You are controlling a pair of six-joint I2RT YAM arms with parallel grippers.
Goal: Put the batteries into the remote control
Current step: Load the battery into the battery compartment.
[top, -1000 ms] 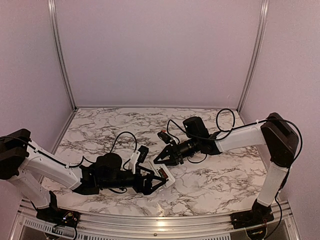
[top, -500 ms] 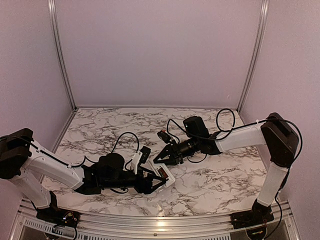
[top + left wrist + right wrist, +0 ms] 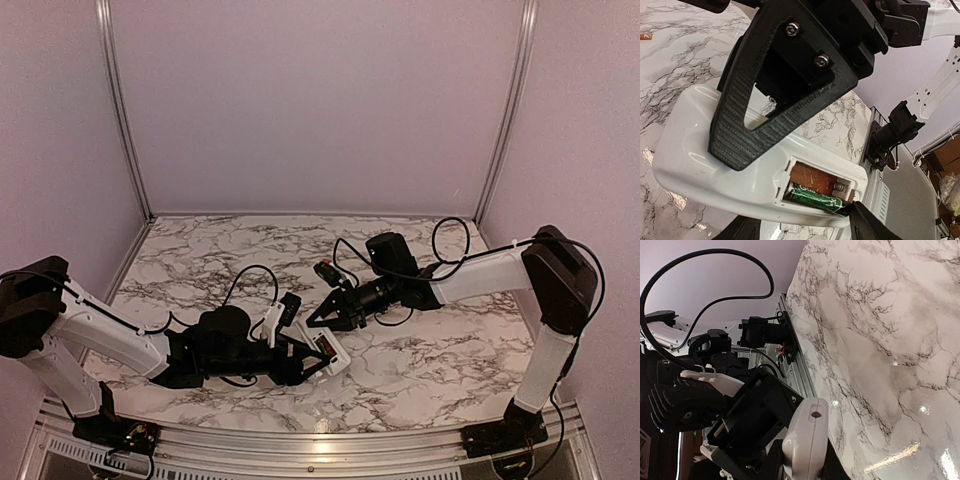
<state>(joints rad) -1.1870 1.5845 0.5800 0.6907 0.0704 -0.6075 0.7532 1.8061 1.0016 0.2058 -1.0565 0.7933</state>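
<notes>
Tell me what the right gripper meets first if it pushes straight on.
The remote control: the right gripper points at its white back, close by the open battery bay; whether they touch is unclear.

The table (image 3: 200, 250) is glossy white marble with grey and black veining. The walls (image 3: 320, 100) are plain pale lilac and the frame (image 3: 120, 110) is silver. The left arm (image 3: 100, 335) and right arm (image 3: 480, 272) are white with black joints and black cables (image 3: 255, 272). The left gripper (image 3: 318, 361) and right gripper (image 3: 312, 321) are black. The right one's finger (image 3: 735, 125) is finely ribbed, with two silver screws (image 3: 792, 30).

The remote (image 3: 685, 150) is plain white. Its bay (image 3: 812, 177) has a copper-brown floor and a silver spring (image 3: 839, 187). The green battery (image 3: 815, 199) inside is dark, with pale print. At the remote's 12 o'clock in the top view, the red battery (image 3: 323, 268) has a dark end.
</notes>
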